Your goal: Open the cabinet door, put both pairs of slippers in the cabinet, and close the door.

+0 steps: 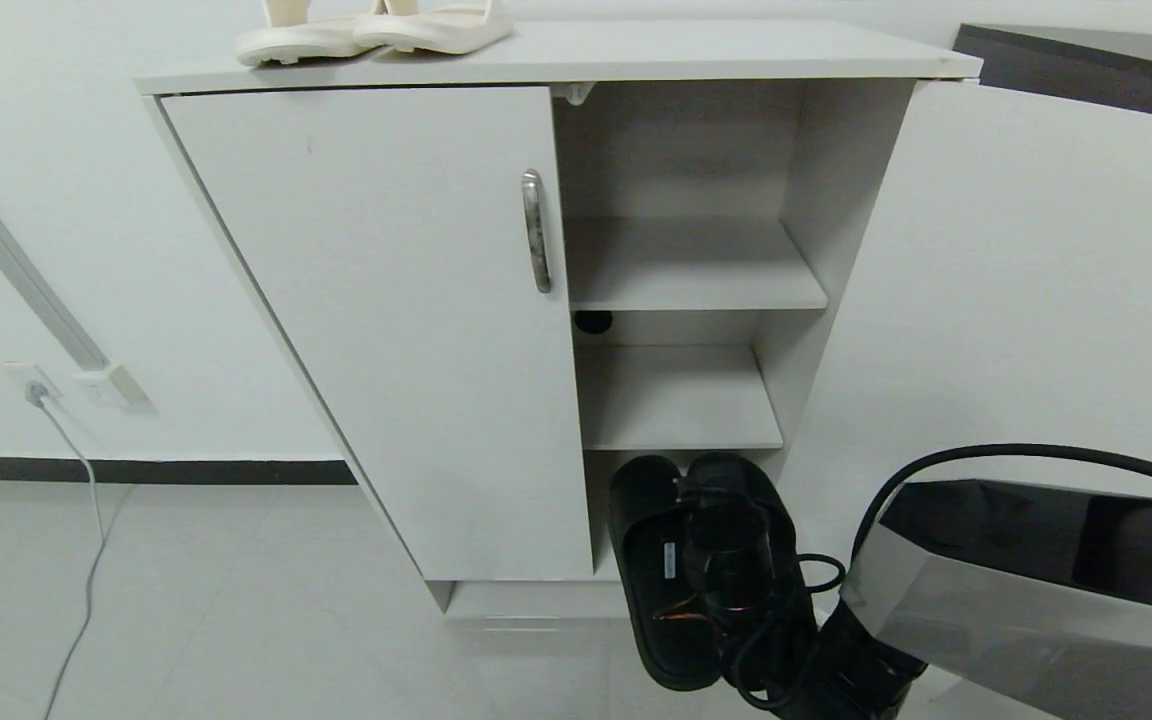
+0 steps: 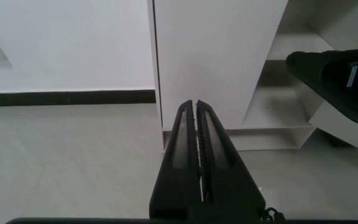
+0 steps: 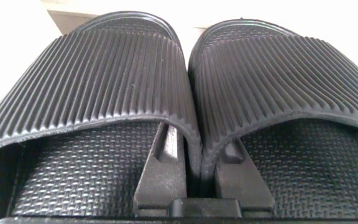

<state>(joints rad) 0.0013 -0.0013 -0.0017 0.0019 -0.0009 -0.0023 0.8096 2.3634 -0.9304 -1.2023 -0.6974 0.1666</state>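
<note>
**Door's open, first pair held out in front, the rest to go**

Standing here watching, I'd call it about a third done. The right door point(image 1: 1016, 280) of the cabinet point(image 1: 836, 200) is swung wide open, so that step is ticked off. The left door point(image 1: 366, 330) is shut, and looks like it can stay that way.

The black slippers point(image 1: 661, 570) are held up in front of the open side, toes still short of the opening and heels hanging out over the floor. They're not resting on anything. The right gripper point(image 3: 194, 174) has them as a pair: its fingers point(image 3: 165, 168) sit one inside each slipper and pinch the two inner walls together under the ribbed straps. So they're not let go of, and I'd say they still need to go in.

The white slippers point(image 1: 376, 30) are untouched, sitting on top of the cabinet near its left end. Both shelves above the bottom compartment, the upper one point(image 1: 686, 265) and the lower one point(image 1: 671, 400), are bare, so there's room.

The left gripper point(image 2: 196, 115) hangs low out in front of the cabinet, fingers pressed together, holding nothing.

Left to do: put in and release the black pair, fetch the white pair, close the door.
</note>
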